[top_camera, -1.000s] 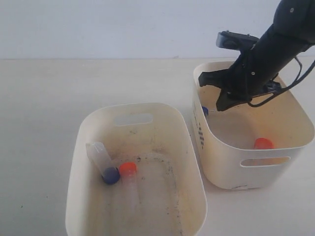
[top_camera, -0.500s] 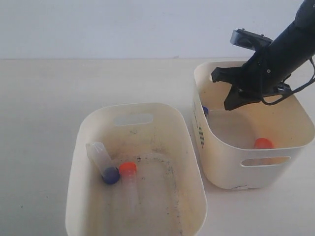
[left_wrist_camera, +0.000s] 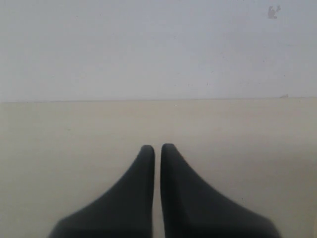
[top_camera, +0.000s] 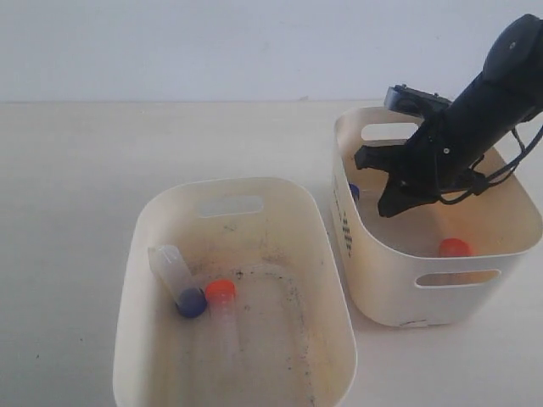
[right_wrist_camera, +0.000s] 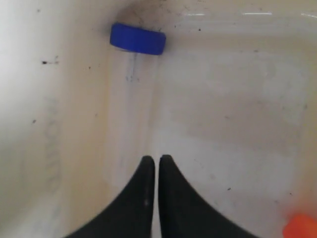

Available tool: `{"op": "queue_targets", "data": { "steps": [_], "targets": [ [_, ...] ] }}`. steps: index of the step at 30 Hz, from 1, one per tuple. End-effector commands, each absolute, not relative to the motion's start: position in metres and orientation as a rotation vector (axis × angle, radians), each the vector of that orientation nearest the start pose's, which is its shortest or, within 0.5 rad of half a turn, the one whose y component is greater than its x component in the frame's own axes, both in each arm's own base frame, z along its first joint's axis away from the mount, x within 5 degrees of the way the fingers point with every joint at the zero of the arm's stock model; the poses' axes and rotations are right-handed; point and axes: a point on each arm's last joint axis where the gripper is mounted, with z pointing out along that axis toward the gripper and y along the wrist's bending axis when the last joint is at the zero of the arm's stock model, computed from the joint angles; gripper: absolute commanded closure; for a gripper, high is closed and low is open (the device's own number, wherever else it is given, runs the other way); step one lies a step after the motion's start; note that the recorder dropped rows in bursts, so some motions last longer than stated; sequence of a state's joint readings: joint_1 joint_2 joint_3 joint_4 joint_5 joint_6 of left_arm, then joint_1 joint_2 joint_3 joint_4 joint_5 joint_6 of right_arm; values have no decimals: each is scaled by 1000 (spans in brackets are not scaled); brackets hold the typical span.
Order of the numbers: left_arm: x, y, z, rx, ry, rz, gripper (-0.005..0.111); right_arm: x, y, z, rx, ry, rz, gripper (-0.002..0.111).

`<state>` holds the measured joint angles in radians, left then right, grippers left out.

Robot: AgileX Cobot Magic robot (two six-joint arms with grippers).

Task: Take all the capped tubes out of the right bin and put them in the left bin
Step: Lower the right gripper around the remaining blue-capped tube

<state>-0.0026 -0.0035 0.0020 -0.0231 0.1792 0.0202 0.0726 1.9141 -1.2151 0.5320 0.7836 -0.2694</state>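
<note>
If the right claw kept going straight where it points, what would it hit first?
Probably the floor of the right bin, though it might touch the blue-capped tube first; depth is unclear.

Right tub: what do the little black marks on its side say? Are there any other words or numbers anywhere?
Dark printed marks on the outer side of the right bin: too small and blurred to read.
Nothing else in any view can be read as words or numbers.
</note>
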Motion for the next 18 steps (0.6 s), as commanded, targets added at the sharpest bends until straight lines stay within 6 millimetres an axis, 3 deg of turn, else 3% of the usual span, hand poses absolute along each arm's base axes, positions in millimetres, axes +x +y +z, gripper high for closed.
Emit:
{"op": "queue_targets", "data": {
  "steps": [1,6,14,18],
  "targets": [
    [56,-1,198,3,1655,-19,103,368,60,162,42,2876,577,85],
    [56,-1,198,3,1655,-19,103,368,61,153,56,2906,596,56],
    [56,-1,198,3,1655,-19,103,369,70,147,29,2901,583,32],
    [56,-1,198,3,1655,-19,103,370,74,147,2,2888,565,31]
  ]
}}
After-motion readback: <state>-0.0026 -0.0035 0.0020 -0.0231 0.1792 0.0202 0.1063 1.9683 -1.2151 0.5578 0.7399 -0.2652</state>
